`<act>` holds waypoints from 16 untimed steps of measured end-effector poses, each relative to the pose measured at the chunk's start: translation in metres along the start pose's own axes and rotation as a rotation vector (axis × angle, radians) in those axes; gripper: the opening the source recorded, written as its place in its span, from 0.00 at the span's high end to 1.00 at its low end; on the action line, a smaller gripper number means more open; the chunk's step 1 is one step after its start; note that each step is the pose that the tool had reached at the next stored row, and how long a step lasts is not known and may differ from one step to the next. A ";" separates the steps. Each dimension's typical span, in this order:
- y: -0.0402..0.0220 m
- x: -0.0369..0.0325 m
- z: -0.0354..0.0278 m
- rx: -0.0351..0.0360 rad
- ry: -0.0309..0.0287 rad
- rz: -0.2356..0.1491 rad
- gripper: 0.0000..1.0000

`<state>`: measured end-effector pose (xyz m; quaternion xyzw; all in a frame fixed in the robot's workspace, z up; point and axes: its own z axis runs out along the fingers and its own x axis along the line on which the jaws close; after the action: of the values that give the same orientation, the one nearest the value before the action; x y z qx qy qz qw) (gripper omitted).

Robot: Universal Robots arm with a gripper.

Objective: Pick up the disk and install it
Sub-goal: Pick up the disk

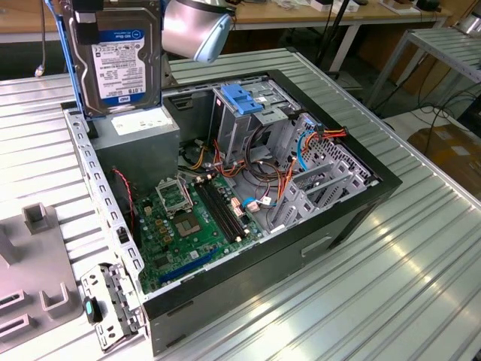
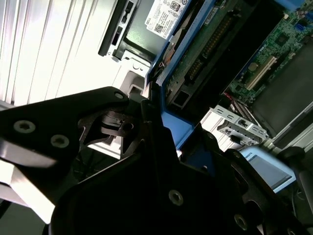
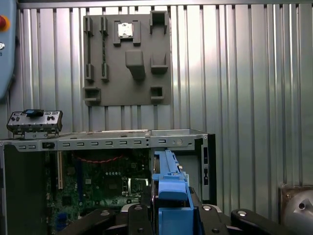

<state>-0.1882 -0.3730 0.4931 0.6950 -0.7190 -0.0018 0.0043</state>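
The disk (image 1: 124, 56) hangs upright in the air at the exterior view's upper left, label side facing the camera, with a blue rail along its edge. It is above the corner of the open computer case (image 1: 353, 214), over the grey power supply (image 1: 139, 131). My gripper (image 1: 86, 16) is shut on the disk from above. In the first wrist view the disk's blue rail (image 3: 168, 191) stands between the black fingers of my gripper (image 3: 170, 215). In the second wrist view the disk's circuit-board side (image 2: 210, 44) and blue rail (image 2: 177, 128) run out from my gripper (image 2: 156, 147).
Inside the case lie a green motherboard (image 1: 188, 218), bundles of cables (image 1: 263, 162) and a tall grey drive cage with a blue latch (image 1: 244, 98). A grey fixture plate (image 1: 34, 271) lies on the ribbed metal table (image 1: 391, 286) at the exterior view's left. The arm's silver joint (image 1: 195, 30) is beside the disk.
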 end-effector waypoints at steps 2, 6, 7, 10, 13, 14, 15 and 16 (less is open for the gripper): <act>-0.0019 0.0000 0.0000 0.0000 0.0000 0.000 0.63; -0.0044 0.0025 0.0000 0.0000 -0.0001 0.001 0.63; -0.0045 0.0037 0.0001 0.0000 0.0000 0.001 0.63; -0.0054 0.0090 0.0003 0.0000 -0.0001 0.001 0.63; -0.0095 0.0117 0.0006 0.0000 -0.0002 0.002 0.63; -0.0116 0.0123 0.0007 0.0000 -0.0001 0.002 0.63; -0.0137 0.0129 0.0007 -0.0001 0.0000 0.003 0.63; -0.0160 0.0134 0.0009 -0.0001 -0.0001 0.003 0.63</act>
<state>-0.1726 -0.3870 0.4922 0.6940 -0.7200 -0.0018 0.0043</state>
